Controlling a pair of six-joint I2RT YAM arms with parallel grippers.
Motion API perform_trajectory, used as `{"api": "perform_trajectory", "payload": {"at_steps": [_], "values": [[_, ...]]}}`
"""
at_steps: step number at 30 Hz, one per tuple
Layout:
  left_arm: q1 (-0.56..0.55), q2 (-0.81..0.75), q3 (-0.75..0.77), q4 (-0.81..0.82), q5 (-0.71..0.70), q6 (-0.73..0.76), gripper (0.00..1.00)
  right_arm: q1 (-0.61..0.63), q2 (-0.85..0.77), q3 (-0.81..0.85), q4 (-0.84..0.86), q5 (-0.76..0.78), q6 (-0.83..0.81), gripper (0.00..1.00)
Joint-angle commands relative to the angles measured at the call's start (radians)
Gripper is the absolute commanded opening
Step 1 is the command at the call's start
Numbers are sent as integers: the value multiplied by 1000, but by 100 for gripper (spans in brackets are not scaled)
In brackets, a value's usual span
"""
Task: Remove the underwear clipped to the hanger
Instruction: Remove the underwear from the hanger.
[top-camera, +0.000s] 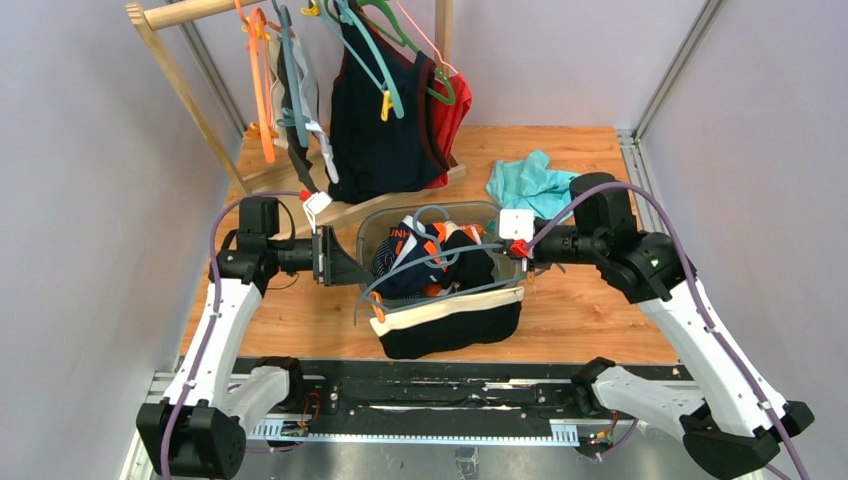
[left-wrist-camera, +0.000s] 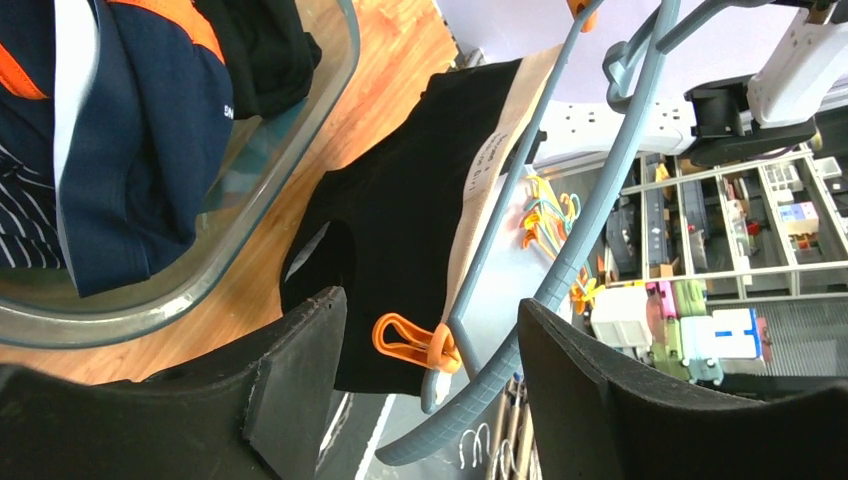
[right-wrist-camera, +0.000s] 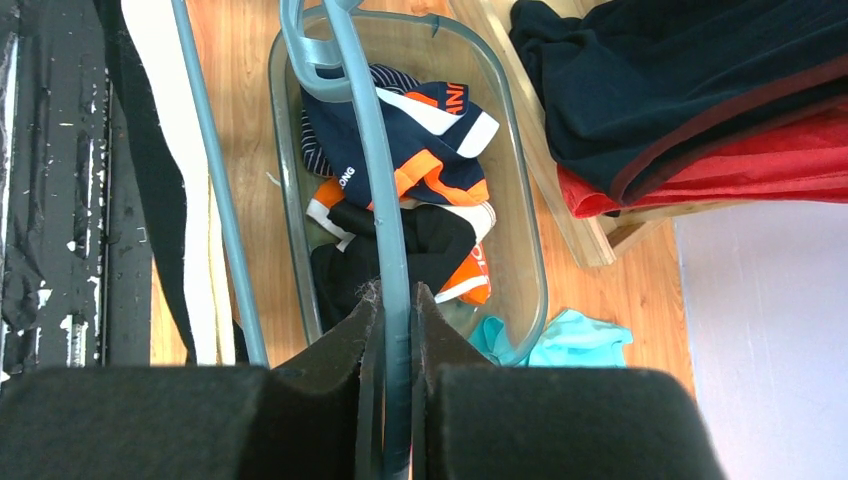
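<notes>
A grey-blue hanger (top-camera: 440, 258) lies across the clear bin, and my right gripper (right-wrist-camera: 393, 295) is shut on its upper arm (right-wrist-camera: 375, 170). Black underwear with a beige waistband (top-camera: 450, 335) hangs from the hanger's lower bar in front of the bin. An orange clip (left-wrist-camera: 410, 340) pins its left corner to the bar. My left gripper (left-wrist-camera: 430, 310) stands open at that end of the hanger (left-wrist-camera: 570, 260). The clip and the hanger's curved end sit between its fingers, touching neither. The black cloth (left-wrist-camera: 400, 230) hangs just beyond.
The clear bin (top-camera: 375, 225) holds several loose briefs in navy, orange and black. Behind it a wooden rack (top-camera: 180, 90) carries hangers and a navy tank top (top-camera: 375, 130). A teal cloth (top-camera: 530, 185) lies at the bin's back right.
</notes>
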Motion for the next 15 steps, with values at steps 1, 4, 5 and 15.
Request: {"api": "perform_trajectory", "payload": {"at_steps": [1,4,5,15], "values": [[-4,-5,-20,63,42,-57,69,-3,-42,-21,84,5,-4,1],[-4,-10,-8,64,14,-50,69,-3,-52,-31,109,5,14,0],[-4,-13,-1,64,6,-46,69,-3,-54,-34,118,7,19,1],[-2,-18,158,-5,-59,134,73,-1,-38,-61,111,-46,28,1]]}}
